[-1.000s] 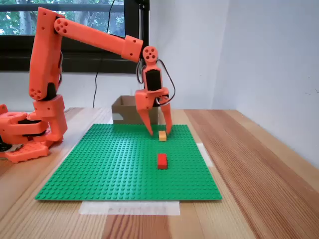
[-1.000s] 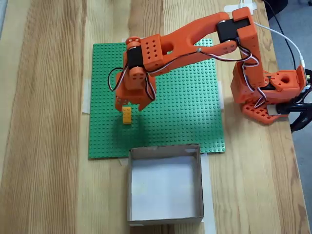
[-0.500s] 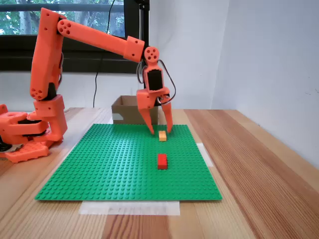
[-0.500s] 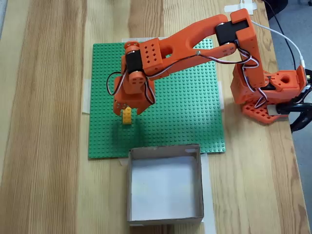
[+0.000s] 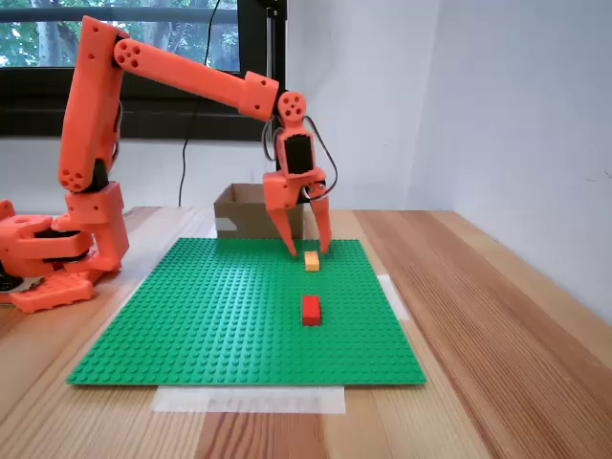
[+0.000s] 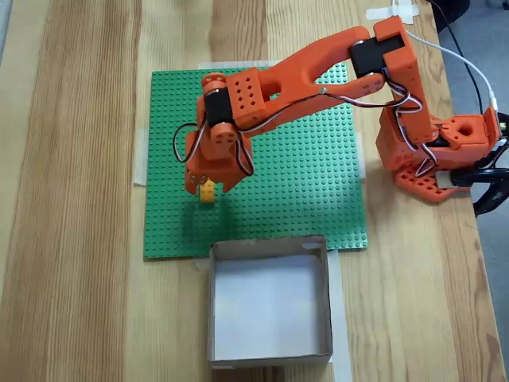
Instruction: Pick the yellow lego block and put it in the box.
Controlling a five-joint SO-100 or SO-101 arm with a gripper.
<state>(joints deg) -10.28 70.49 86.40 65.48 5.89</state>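
The yellow lego block [image 5: 312, 260] [image 6: 207, 192] lies on the green baseplate [image 5: 210, 316] [image 6: 302, 183], toward its far edge in the side-on fixed view. My orange gripper [image 5: 308, 251] [image 6: 207, 187] hangs open right over the block, one finger on each side, tips just above the plate. From above, the gripper's body hides part of the block. The brown cardboard box [image 5: 251, 212] [image 6: 270, 306] stands past the plate's edge, open at the top.
A red brick [image 5: 311, 309] lies on the plate nearer the front edge in the side-on fixed view. The arm's base [image 5: 57, 249] [image 6: 433, 151] sits beside the plate. A white wall [image 5: 516, 124] runs along the table's right side.
The gripper has crept toward the box and now sits over the yellow block, covering more of it from above. The block has not moved.
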